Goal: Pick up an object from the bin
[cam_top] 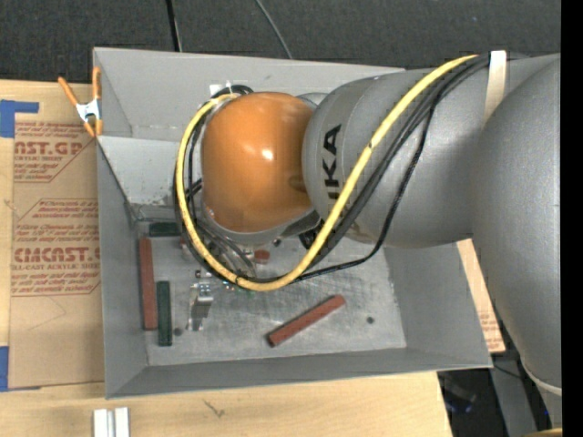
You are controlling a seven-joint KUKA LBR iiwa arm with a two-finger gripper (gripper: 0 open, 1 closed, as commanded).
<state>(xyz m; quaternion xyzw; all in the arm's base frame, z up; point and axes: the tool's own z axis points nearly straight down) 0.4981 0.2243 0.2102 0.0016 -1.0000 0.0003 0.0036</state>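
- Camera view: the gripper [220, 260] sits low in the bin [117, 321], left of centre, under the arm's orange cover [250, 157]. Whether it is spread or closed cannot be told.
- A small silvery metal piece [198, 304] lies just below and left of it.
- A red-brown bar [306, 321] lies tilted at lower centre, apart from the gripper.
- A red-brown stick [146, 283] and a dark green stick [163, 312] lie side by side at the left.

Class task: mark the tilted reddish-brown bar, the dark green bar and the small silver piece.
tilted reddish-brown bar [307, 320]: camera view, mid-length.
dark green bar [164, 313]: camera view, mid-length.
small silver piece [198, 303]: camera view, its centre.
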